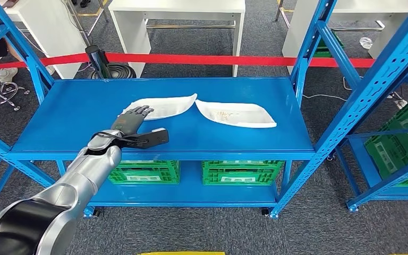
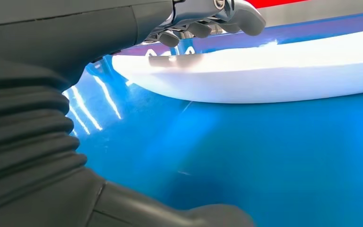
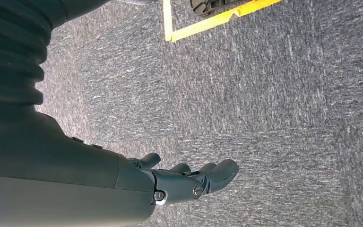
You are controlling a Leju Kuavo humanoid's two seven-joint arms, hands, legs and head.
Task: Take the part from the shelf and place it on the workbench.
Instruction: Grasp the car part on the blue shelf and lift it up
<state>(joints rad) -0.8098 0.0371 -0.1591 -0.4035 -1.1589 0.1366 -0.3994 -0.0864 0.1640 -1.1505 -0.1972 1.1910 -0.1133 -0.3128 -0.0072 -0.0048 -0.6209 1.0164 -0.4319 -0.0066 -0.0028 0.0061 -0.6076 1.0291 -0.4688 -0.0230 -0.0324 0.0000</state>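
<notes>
White part [image 1: 162,106] under left fingers [image 1: 138,111]

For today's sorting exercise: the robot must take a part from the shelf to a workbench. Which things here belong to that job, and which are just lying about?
Belongs to the job:
left hand, reaching over the left white part
right white part
blue shelf

Just lying about:
green crates
red barrier tape
white tables

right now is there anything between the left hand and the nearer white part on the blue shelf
Nothing visible stands between them. The left hand is already at the near edge of the left curved white plastic part on the blue metal shelf top, its fingers reaching over the rim. The second white curved part lies off to the side.
</notes>
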